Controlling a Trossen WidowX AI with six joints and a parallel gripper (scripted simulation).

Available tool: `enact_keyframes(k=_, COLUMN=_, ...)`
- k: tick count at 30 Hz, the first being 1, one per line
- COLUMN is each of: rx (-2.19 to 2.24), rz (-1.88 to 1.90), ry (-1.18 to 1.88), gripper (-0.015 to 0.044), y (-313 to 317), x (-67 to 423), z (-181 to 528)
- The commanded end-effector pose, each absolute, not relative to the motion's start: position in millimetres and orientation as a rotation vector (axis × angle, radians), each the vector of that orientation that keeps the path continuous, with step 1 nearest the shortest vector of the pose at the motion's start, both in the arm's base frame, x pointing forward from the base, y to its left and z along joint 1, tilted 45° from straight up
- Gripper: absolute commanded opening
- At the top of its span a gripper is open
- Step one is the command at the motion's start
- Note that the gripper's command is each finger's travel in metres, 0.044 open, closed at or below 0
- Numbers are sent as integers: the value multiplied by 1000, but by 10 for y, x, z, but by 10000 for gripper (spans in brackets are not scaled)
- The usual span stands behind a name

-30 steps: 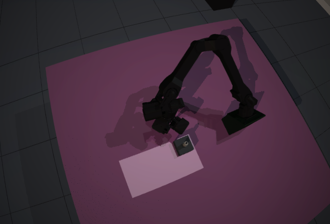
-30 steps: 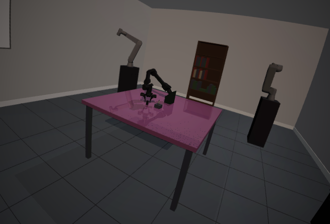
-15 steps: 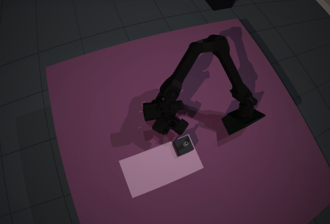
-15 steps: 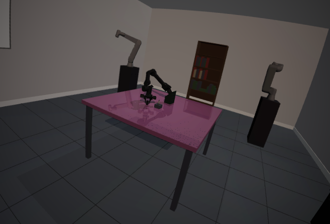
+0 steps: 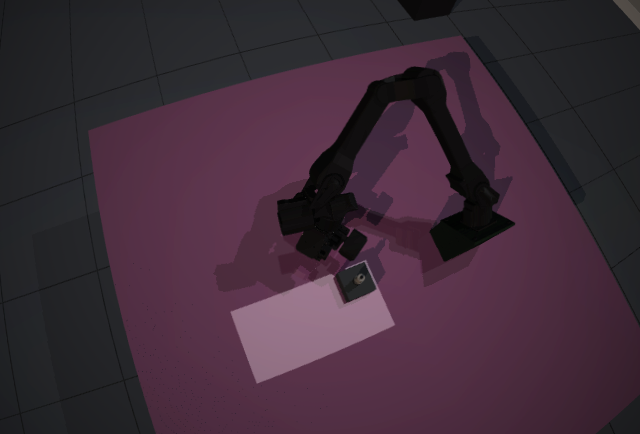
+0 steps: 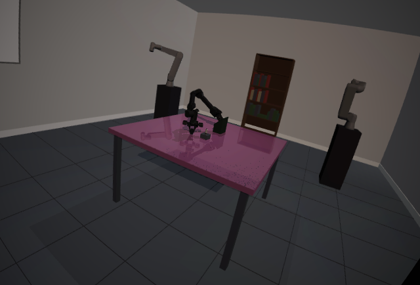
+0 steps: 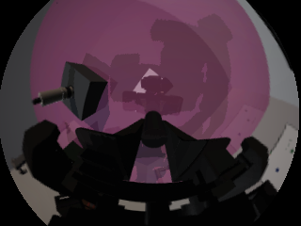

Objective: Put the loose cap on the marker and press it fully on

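Observation:
The marker (image 5: 359, 278) (image 6: 205, 132) (image 7: 53, 94) stands upright in the dark holder block (image 5: 351, 290) (image 6: 205, 136) (image 7: 87, 89) on the purple table (image 5: 180, 186) (image 6: 237, 159). My gripper (image 5: 319, 252) (image 6: 191, 131) (image 7: 152, 131) is low over the table, just behind and to the left of the block in the top view. It is shut on the dark cap (image 7: 152, 121), which shows between the fingertips in the wrist view. The cap is hidden under the gripper in the top and exterior views.
A pale rectangle (image 5: 310, 328) lies on the table in front of the block. The arm's base (image 5: 471, 233) (image 6: 220, 125) stands to the right. Off the table are two other arms on black pedestals (image 6: 167, 100) (image 6: 338, 154) and a bookshelf (image 6: 268, 93).

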State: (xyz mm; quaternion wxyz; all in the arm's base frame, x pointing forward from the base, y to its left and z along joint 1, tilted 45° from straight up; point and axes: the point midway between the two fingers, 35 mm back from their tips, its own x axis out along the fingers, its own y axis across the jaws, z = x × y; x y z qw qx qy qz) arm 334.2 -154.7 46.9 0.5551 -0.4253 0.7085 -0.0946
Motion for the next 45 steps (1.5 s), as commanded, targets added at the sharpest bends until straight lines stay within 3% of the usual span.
enact_keyframes(k=1, rx=-1003, rz=-227, ry=1663, gripper=0, y=-1456, x=3373, z=559)
enact_keyframes(k=17, rx=-1003, rz=-226, ry=1663, gripper=0, y=-1161, x=3366, z=847)
enact_keyframes(k=45, rx=-989, rz=-205, ry=1662, gripper=0, y=-149, x=3231, z=383)
